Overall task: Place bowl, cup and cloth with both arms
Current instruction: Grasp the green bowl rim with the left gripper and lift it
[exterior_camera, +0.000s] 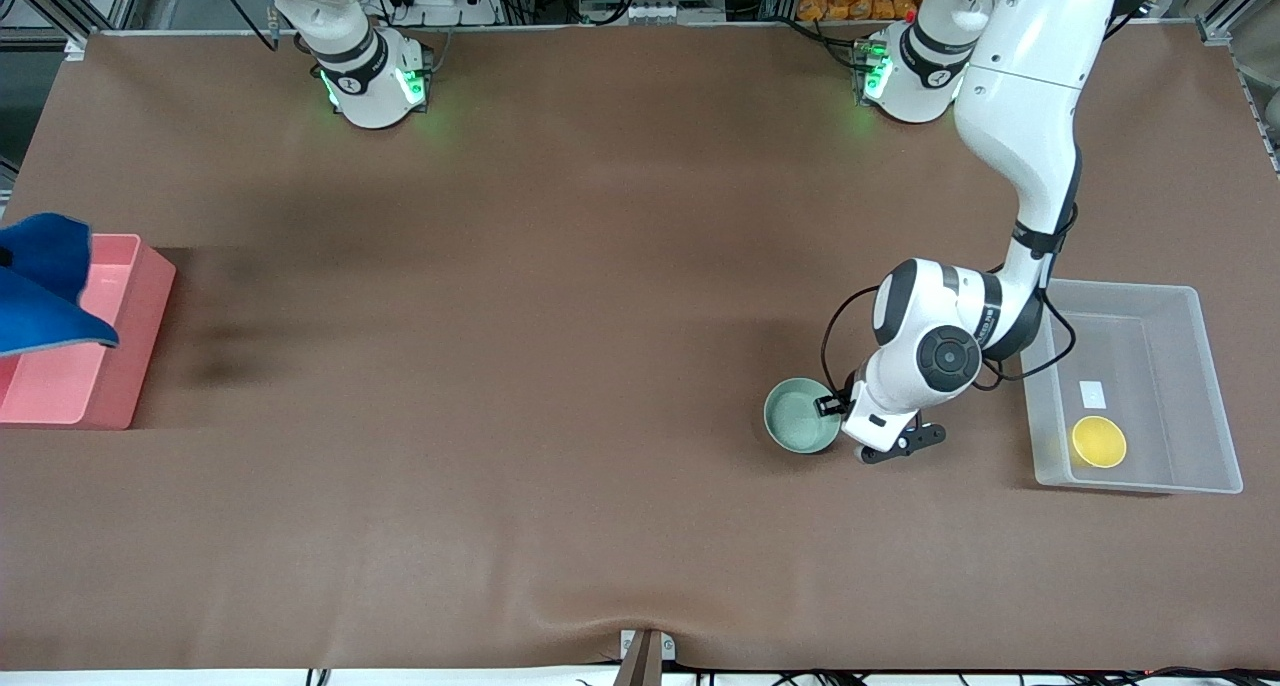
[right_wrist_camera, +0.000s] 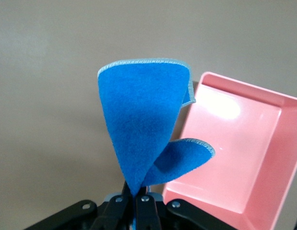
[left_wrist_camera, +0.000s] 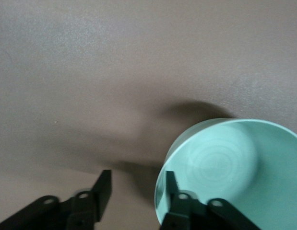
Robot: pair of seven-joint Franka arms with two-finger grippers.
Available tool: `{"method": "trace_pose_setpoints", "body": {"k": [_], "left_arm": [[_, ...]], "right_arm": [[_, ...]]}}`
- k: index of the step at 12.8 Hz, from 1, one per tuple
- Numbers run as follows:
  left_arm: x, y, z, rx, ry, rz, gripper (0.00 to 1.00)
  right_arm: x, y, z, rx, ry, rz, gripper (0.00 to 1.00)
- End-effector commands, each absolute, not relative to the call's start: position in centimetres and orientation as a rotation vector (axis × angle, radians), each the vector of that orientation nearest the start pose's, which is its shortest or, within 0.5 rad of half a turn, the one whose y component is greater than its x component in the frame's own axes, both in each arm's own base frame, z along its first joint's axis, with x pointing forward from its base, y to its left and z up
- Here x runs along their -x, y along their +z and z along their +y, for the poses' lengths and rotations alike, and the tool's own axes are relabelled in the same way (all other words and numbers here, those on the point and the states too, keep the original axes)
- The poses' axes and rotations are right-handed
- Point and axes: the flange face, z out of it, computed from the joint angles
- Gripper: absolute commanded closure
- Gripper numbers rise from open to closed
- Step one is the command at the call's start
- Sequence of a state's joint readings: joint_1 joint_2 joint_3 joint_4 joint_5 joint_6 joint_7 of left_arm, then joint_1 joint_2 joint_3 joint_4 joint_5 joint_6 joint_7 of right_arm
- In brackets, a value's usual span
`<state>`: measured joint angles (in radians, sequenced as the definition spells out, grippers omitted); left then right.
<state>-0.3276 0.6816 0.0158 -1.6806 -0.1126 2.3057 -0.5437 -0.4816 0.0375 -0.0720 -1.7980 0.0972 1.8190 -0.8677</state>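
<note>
left gripper fingers straddle the bowl rim, not yet pinching; right gripper pinches cloth over pink bin at 9 o'clock

— Where does everything sit on the worktop?
— A bowl lies just beside a tray at the left arm's edge; a cup is inside it. A bin sits at the right arm's edge, a cloth hanging over it.

White glossy arms with black joint bands; green lights glow at both bases. Black cables loop above the left gripper, whose fingers are matte black.
</note>
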Motion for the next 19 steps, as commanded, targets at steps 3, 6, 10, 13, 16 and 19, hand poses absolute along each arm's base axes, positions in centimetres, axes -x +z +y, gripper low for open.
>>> {"method": "trace_pose_setpoints", "body": {"k": [3, 6, 10, 13, 16, 19], "left_arm": [[-64.2, 21.7, -21.5, 3.137, 0.076, -0.571, 1.0], [-65.9, 24.9, -20.5, 3.153, -0.003, -0.591, 1.0], [-68.3, 30.1, -15.9, 3.13, 0.048, -0.639, 1.0], [-68.5, 33.1, -9.6, 3.141, 0.099, -0.557, 1.0], [-67.7, 36.0, -0.7, 3.166, 0.186, -0.41, 1.0], [-66.5, 36.6, 7.0, 3.171, 0.234, -0.283, 1.0]], "right_arm": [[-43.9, 51.0, -37.3, 3.014, -0.081, -0.534, 1.0], [-43.1, 46.6, -41.9, 2.984, -0.036, -0.594, 1.0], [-41.8, 43.0, -46.6, 3.029, -0.089, -0.679, 1.0], [-40.8, 41.2, -48.9, 3.057, -0.113, -0.729, 1.0], [-39.7, 38.9, -51.2, 3.073, -0.132, -0.796, 1.0], [-39.6, 37.4, -52.2, 3.093, -0.148, -0.804, 1.0]]}}
